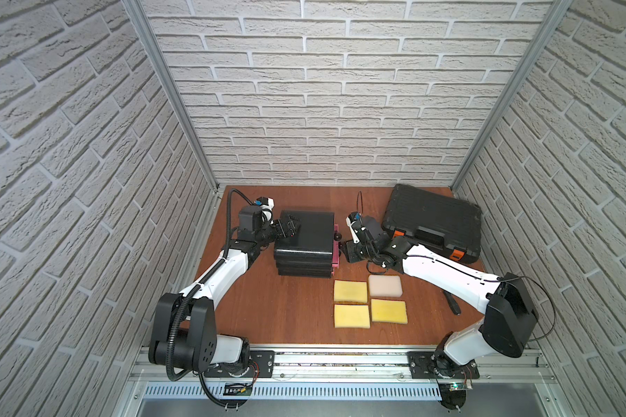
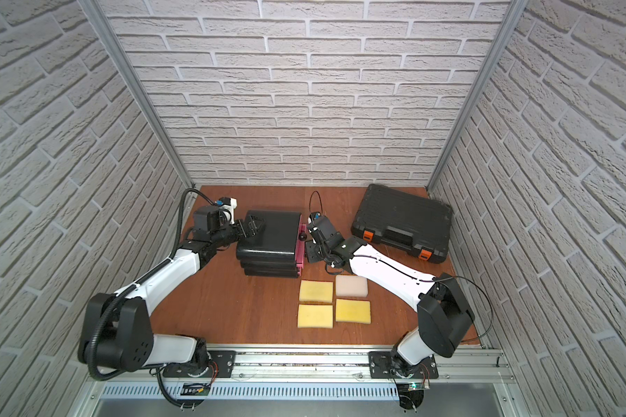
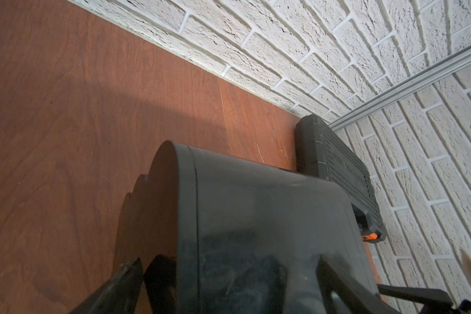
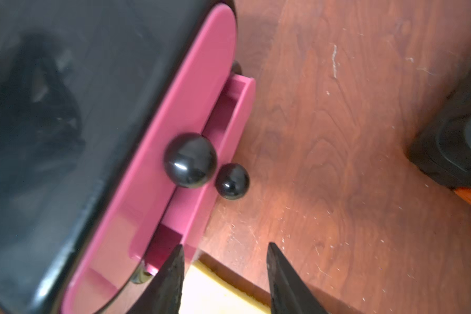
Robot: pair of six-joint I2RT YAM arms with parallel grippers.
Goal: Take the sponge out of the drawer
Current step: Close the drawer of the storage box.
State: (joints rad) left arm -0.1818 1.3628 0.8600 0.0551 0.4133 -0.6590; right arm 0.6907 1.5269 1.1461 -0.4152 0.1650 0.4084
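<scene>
Your right end effector (image 4: 224, 247) sits spread and empty at 3 o'clock of the drawer (image 4: 237, 122); pinch the likely soft, light sponge's middle.

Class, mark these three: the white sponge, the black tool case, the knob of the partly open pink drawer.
white sponge (image 1: 385, 286), a top view, middle of its top face.
black tool case (image 1: 435, 213), a top view, centre of its lid.
drawer knob (image 4: 232, 181), right wrist view, its round front.

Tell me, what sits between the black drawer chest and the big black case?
The right gripper, jaws apart and empty, hangs over bare wooden table between the drawer chest and the case; both top views show it.
</scene>
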